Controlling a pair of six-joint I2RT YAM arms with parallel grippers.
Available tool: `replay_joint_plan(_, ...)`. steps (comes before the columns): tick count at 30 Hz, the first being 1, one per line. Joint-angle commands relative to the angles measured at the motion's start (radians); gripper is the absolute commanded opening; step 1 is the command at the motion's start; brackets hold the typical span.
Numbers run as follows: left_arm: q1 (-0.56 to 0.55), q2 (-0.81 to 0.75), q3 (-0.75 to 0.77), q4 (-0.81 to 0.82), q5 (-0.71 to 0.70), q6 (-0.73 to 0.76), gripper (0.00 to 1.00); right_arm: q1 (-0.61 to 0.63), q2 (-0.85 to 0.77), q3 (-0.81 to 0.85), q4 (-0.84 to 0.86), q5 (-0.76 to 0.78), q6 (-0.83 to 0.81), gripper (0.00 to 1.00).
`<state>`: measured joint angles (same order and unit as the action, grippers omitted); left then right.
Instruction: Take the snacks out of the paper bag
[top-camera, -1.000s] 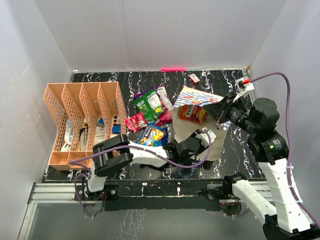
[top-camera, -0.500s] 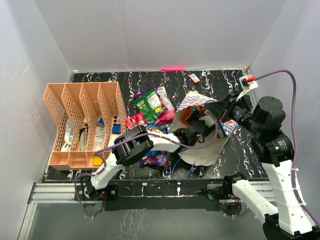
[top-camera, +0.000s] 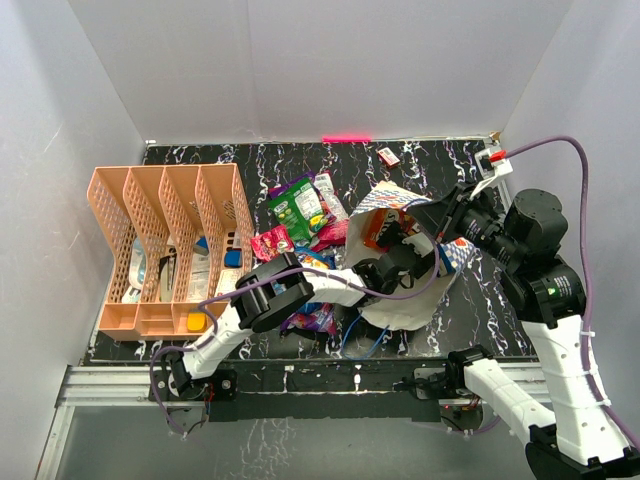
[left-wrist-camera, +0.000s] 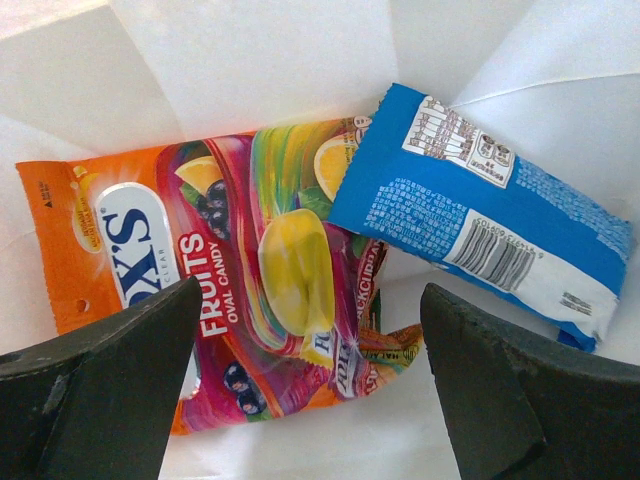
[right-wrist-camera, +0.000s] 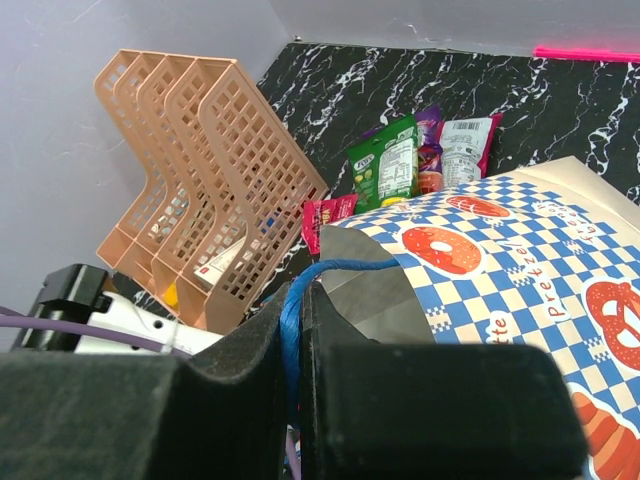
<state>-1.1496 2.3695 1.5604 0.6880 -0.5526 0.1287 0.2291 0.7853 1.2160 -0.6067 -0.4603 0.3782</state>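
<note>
The left gripper (left-wrist-camera: 310, 300) is inside the bag (top-camera: 408, 308), jaws spread wide with nothing between them. Under it, on the bag's white inside, lie an orange packet (left-wrist-camera: 150, 250) (fruit candy, by the print) and a blue packet (left-wrist-camera: 480, 220) at its 2 o'clock, their edges overlapping. The right gripper (right-wrist-camera: 297, 300) is closed on the bag's blue cord (right-wrist-camera: 335, 266), holding the mouth up and open toward the left arm. In the top view the bag sits at 3 o'clock from the table's centre. More snacks lie loose on the table: a green packet (top-camera: 293, 207) at the bag's 11 o'clock, a red packet (top-camera: 271, 243) at 9 o'clock and a purple packet (top-camera: 312, 320) at 8 o'clock. The organizer (top-camera: 160, 240) stands at the table's 9 o'clock edge.
</note>
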Motion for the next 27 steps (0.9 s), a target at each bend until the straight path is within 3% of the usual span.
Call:
replay_joint_plan(1,-0.002,0.072,0.096,-0.038,-0.103,0.057,0.83,0.001,-0.008,0.047,0.039,-0.012,-0.003,0.08)
replay_joint_plan(5,0.010,0.120,0.151,-0.049,-0.134,0.097,0.71,0.001,-0.010,0.061,0.025,-0.005,-0.003,0.08)
replay_joint_plan(8,0.013,0.119,0.157,-0.046,-0.135,0.130,0.54,0.001,-0.014,0.069,0.015,0.002,-0.010,0.08)
replay_joint_plan(12,0.013,0.058,0.132,-0.065,-0.101,0.118,0.28,0.002,-0.021,0.072,0.005,0.024,-0.021,0.08)
replay_joint_plan(18,0.011,-0.072,0.067,-0.107,-0.006,0.050,0.06,0.002,-0.028,0.069,0.000,0.091,-0.044,0.08)
replay_joint_plan(22,0.011,-0.176,0.018,-0.181,0.085,-0.013,0.00,0.000,-0.047,0.051,0.001,0.159,-0.059,0.08)
replay_joint_plan(27,0.011,-0.314,-0.026,-0.321,0.150,-0.128,0.00,0.001,-0.064,0.046,0.011,0.204,-0.064,0.08)
